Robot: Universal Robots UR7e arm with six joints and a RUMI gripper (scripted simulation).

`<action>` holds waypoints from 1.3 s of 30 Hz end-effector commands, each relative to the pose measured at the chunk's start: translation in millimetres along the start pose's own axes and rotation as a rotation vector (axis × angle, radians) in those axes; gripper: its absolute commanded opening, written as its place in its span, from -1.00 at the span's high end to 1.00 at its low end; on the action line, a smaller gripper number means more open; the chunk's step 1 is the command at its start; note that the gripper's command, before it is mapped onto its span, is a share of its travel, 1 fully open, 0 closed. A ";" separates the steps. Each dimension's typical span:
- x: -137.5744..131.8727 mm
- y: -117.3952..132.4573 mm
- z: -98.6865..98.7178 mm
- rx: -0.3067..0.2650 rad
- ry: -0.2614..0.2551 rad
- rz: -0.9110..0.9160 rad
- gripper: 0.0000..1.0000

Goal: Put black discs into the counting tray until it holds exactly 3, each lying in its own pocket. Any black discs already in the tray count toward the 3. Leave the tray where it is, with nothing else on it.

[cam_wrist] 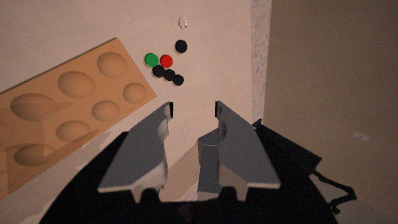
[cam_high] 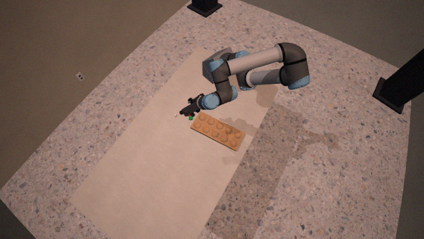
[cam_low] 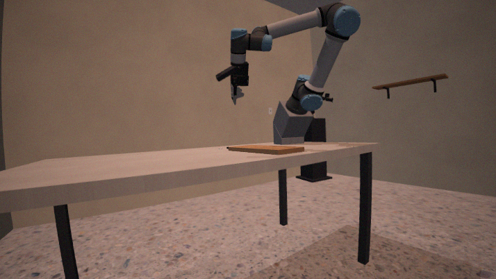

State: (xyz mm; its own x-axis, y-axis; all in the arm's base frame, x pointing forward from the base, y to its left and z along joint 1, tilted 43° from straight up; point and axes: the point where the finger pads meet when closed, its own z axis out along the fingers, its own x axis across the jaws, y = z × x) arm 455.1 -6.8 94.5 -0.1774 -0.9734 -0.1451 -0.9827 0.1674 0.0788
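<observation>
The wooden counting tray (cam_high: pixel 239 140) (cam_low: pixel 265 149) (cam_wrist: pixel 136 74) lies on the table, and all its visible pockets are empty. Several black discs lie on the table off the tray's end. Three of them (cam_wrist: pixel 169 75) form a touching row and one (cam_wrist: pixel 181 46) lies apart. A green disc (cam_wrist: pixel 151 60) (cam_high: pixel 190 118), a red disc (cam_wrist: pixel 166 61) and a small white disc (cam_wrist: pixel 183 22) (cam_high: pixel 175 115) lie among them. My gripper (cam_high: pixel 183 112) (cam_low: pixel 235 100) (cam_wrist: pixel 194 102) hangs high above the table near the discs. It points down, its fingers stand a little apart, and nothing is between them.
The table's edge (cam_wrist: pixel 260 60) runs close beside the discs, with floor beyond it. The arm's base (cam_low: pixel 290 126) stands at the table's far end, behind the tray.
</observation>
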 end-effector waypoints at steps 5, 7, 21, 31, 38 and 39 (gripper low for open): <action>9.3 -17.3 59.8 -0.037 -0.147 0.165 0.44; 11.0 -18.8 69.5 -0.045 -0.172 0.195 0.44; 20.5 -24.6 132.4 -0.100 -0.350 0.409 0.44; 25.0 -25.1 174.6 -0.141 -0.492 0.581 0.44; 25.9 -24.7 187.7 -0.155 -0.542 0.641 0.44; 26.0 -24.6 189.6 -0.157 -0.550 0.650 0.44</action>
State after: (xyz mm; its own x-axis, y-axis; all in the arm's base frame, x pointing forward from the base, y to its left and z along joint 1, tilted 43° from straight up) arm 463.0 -7.6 -87.3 -0.7130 -0.5278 -0.4615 -0.6995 0.5803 0.4171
